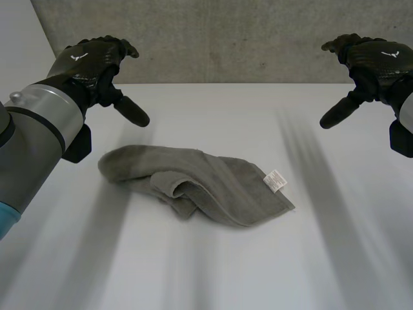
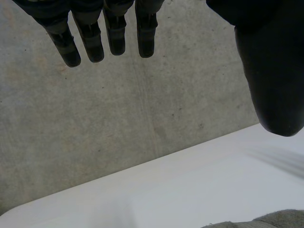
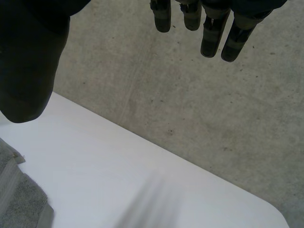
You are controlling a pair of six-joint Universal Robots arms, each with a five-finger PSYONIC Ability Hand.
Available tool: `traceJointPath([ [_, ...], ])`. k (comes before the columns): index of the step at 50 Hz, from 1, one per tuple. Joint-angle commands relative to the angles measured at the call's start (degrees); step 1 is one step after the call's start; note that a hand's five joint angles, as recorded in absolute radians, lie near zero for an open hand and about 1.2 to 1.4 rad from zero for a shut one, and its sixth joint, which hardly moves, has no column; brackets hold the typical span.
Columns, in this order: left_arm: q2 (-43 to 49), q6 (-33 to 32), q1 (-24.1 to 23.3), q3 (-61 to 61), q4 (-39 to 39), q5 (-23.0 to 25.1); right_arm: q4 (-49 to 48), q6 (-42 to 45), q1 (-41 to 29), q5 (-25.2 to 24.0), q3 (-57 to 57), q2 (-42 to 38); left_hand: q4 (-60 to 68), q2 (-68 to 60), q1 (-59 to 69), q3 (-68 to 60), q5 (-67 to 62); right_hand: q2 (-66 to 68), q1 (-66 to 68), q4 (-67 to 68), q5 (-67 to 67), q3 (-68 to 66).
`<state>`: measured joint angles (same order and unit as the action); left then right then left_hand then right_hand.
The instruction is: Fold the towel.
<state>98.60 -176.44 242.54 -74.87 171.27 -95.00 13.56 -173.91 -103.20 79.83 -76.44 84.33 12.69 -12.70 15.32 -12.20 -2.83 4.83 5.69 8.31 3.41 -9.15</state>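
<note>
A grey towel (image 1: 193,184) lies crumpled on the white table (image 1: 310,245), near its middle, with a white label (image 1: 275,181) at its right corner. My left hand (image 1: 97,61) hovers above the table's far left, open, fingers (image 2: 90,40) straight and thumb apart, holding nothing. My right hand (image 1: 371,61) hovers at the far right, open too, its fingers (image 3: 213,38) straight and empty. Both hands are well clear of the towel. An edge of the towel (image 2: 266,222) shows below the left thumb, and a corner of the towel (image 3: 19,194) below the right thumb.
A grey concrete wall (image 1: 226,39) rises behind the table's far edge. The table's rounded far corners (image 3: 270,213) show beyond each hand.
</note>
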Motion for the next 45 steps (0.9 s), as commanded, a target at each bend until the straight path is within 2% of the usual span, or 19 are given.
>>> traceJointPath([
  [1, -0.1, -0.3, 0.2, 0.0, 0.0, -0.1, -0.1, -0.1, 0.4, -0.1, 0.1, 0.0, -2.7, 3.5, -6.1, 2.2, 2.8, -4.8, -5.7, 1.7, -3.4, -0.9],
  [35, 1.6, -0.6, -0.7, -3.5, -0.1, 0.0, -0.3, 0.9, -0.2, 0.3, -2.8, 0.8, -2.7, 3.5, -6.1, 2.2, 2.8, -4.8, -5.7, 1.7, -3.4, -0.9],
  [40, 4.1, -1.7, -2.2, -6.0, -0.4, -0.1, -0.9, 1.1, -1.8, 0.2, -6.7, -0.1, -2.7, 3.5, -6.1, 2.2, 2.8, -4.8, -5.7, 1.7, -3.4, -0.9],
  [45, 6.7, -4.5, -5.0, -8.6, -0.3, -1.0, -4.8, 1.9, -7.4, 0.6, -12.3, -4.8, -2.7, 3.5, -6.1, 2.2, 2.8, -4.8, -5.7, 1.7, -3.4, -0.9],
])
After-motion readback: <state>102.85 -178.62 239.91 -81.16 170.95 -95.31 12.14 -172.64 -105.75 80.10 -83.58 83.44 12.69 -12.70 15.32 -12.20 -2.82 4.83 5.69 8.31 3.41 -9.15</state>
